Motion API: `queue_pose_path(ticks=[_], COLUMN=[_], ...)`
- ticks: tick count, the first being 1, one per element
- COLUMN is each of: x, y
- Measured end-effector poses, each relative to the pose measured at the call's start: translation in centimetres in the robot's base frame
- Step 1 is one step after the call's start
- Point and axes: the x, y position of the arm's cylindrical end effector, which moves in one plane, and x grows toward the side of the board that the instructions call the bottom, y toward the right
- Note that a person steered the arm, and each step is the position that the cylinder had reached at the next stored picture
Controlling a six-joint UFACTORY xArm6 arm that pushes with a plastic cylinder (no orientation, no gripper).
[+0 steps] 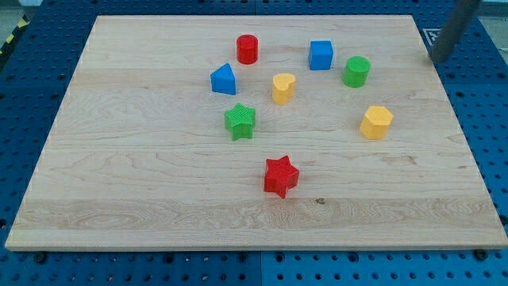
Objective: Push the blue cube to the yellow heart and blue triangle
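Observation:
The blue cube sits near the view's top, right of centre. The yellow heart lies lower left of it, with the blue triangle further left. My tip is at the view's top right, just off the board's right edge, well to the right of the blue cube and the green cylinder. The rod rises out of the view's top.
A red cylinder stands at the top centre. A green star lies below the blue triangle. A yellow hexagon is at the right, a red star at the lower centre. The wooden board rests on a blue pegboard table.

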Motion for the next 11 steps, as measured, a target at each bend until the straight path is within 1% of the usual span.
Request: queue_pose_path(ticks=[1, 2, 3, 5, 6, 7, 8, 9, 10, 11], x=[-1.0, -1.2, -0.9, -0.9, -0.9, -0.4, 1.4, 3.8, 5.3, 3.9], y=[-2.8, -6.9, -11.5, -22.6, -24.6, -23.7, -21.2, -23.6, -29.3, -29.7])
